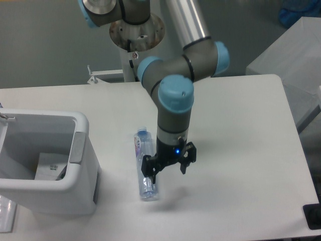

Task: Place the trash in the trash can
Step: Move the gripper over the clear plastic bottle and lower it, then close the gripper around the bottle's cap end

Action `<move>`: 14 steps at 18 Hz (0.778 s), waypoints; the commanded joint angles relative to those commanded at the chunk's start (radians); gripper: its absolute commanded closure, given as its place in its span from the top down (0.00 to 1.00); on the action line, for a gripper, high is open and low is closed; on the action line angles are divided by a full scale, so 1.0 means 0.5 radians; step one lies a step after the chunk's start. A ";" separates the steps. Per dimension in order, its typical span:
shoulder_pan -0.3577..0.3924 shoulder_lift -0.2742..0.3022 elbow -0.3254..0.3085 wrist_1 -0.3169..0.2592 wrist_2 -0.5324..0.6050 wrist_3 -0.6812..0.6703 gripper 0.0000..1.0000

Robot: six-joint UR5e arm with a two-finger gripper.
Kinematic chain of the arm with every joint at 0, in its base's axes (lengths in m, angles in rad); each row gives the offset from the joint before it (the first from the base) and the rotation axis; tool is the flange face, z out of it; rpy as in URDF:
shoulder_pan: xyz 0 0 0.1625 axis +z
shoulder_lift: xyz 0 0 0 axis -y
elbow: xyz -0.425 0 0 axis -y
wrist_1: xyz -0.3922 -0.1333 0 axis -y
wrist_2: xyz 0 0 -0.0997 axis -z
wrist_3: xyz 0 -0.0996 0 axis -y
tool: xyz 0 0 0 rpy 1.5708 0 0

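A crushed clear water bottle (144, 163) with a blue cap and label lies flat on the white table, cap end toward the back. My gripper (167, 169) hangs in the air just to its right, open, with the left finger beside the bottle's lower half and nothing between the fingers. The white trash can (80, 178) stands at the left with a grey flap (76, 148) on its rim. Something pale lies at its bottom; I cannot tell what it is.
The table's front edge (200, 236) runs close below the bottle. A dark object (313, 217) sits at the front right corner. The arm's base and metal clamps (210, 68) stand behind the table's back edge.
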 joint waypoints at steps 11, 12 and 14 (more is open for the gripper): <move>-0.095 -0.132 0.000 0.009 0.040 0.074 1.00; -0.101 -0.150 0.000 0.009 0.067 0.074 1.00; -0.120 -0.169 0.009 0.015 0.077 0.074 1.00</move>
